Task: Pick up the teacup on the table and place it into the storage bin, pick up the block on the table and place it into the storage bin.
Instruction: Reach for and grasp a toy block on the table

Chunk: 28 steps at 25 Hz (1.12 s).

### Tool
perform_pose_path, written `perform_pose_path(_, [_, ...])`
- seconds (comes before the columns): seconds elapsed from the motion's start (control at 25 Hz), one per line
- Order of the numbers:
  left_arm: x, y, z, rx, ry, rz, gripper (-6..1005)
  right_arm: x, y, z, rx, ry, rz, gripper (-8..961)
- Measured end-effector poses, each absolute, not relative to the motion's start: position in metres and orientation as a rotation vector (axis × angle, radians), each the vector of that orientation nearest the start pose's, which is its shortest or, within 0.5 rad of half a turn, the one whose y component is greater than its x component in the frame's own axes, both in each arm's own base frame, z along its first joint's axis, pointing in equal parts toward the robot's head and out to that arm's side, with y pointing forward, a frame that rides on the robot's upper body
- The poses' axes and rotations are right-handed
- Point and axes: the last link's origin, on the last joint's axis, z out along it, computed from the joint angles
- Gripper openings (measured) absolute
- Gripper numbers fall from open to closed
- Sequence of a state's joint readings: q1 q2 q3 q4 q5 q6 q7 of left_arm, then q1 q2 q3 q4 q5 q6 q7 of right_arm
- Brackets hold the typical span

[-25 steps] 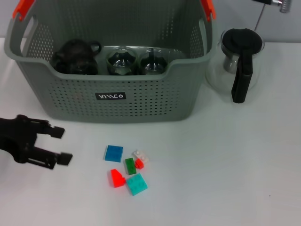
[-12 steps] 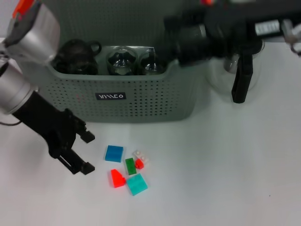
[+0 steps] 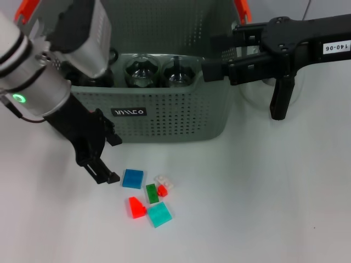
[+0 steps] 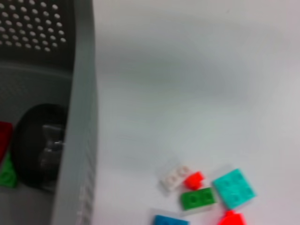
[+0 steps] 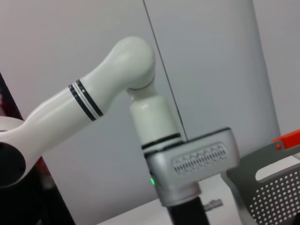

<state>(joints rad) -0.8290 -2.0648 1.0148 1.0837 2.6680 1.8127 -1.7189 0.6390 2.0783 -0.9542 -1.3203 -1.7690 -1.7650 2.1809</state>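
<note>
The block-picking step is judged in hand: the left gripper point(image 3: 104, 159), fingers apart, is positioned just beside the blue block point(image 3: 132, 178) on the table point(image 3: 263, 197), requiring descent and closure before transfer to the storage bin point(image 3: 164, 118).

plain white table point(image 3: 263, 208), bearing the grey storage bin point(image 3: 164, 118), a glass pitcher point(image 3: 279, 90) beside it, and loose blocks point(image 3: 147, 194) in front: blue, green, red, teal, white.

Head camera looks down on the table point(image 3: 263, 208); left wrist view shares its storage bin point(image 3: 164, 118) closer.
</note>
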Motion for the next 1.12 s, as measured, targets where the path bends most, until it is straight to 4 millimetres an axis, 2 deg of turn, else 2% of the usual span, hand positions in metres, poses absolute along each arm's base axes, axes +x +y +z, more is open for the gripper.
perform_pose_path(0.24, [-0.179, 0.373, 0.003, -3.033, -0.111, 0.613, 887, 0.092, 0.342, 0.069, -2.977, 0.6, 0.802, 881])
perform_pose_path(0.48, [-0.18, 0.368, -0.016, -3.032, -0.074, 0.654, 890, 0.093, 0.344, 0.07, -2.97, 0.593, 0.804, 881])
perform_pose_path(0.84, [-0.189, 0.366, -0.036, -3.032, -0.061, 0.684, 890, 0.098, 0.346, 0.063, -2.981, 0.614, 0.819, 880])
perform_pose_path(1.12, [-0.192, 0.366, -0.044, -3.024, -0.056, 0.696, 888, 0.099, 0.347, 0.06, -2.985, 0.608, 0.822, 881])
